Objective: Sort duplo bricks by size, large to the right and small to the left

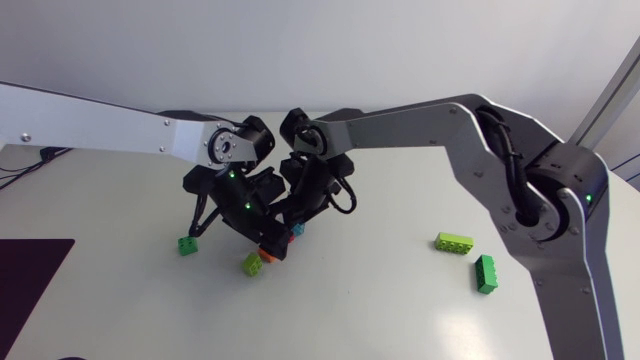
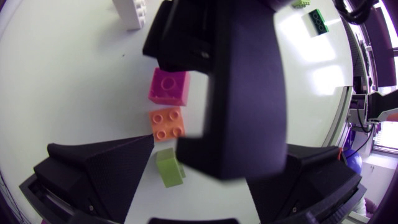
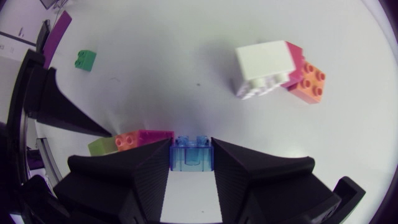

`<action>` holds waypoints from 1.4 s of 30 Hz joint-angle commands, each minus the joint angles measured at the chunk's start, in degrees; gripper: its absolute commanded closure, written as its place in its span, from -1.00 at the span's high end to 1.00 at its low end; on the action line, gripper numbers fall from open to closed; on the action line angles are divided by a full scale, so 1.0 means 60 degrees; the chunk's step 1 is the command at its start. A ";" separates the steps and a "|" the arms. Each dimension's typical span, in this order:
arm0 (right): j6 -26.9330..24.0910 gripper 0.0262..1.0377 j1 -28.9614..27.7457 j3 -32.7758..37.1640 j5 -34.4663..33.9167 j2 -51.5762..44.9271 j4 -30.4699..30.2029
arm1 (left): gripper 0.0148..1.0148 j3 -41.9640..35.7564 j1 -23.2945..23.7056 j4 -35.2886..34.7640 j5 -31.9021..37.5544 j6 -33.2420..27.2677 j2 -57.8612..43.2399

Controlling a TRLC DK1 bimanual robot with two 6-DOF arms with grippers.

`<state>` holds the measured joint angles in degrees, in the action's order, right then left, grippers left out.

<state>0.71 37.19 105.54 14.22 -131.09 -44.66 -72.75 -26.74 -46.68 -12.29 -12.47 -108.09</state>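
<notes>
The small translucent blue brick (image 3: 191,155) is near the table's middle, clamped from both sides by the fingers of the right gripper (image 3: 191,147). Raise it vertically before traversing. The pink brick (image 2: 168,86), orange brick (image 2: 166,124) and light-green brick (image 2: 169,168) lie just beside it. The left gripper (image 2: 217,143), spread wide and empty, straddles the light-green one. Clear that arm first, then deposit toward the left edge.
</notes>
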 commanded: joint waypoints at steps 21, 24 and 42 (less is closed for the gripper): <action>0.0409 0.93 0.0437 0.0809 0.0003 0.0212 -0.0744 | 0.75 0.1432 0.1439 0.0074 -0.0090 -0.0778 0.1683; 0.0394 0.93 -0.0046 0.0560 0.0018 0.0666 -0.0744 | 0.75 0.1417 0.1264 0.0221 -0.0104 -0.0705 0.1639; -0.0426 0.93 -0.3151 -0.3029 0.0326 0.4123 -0.0217 | 0.75 0.0992 -0.0494 0.1114 0.0130 -0.0280 0.0013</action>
<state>-0.73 18.96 89.58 15.31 -107.77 -46.28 -66.22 -29.41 -40.36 -12.14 -15.35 -106.28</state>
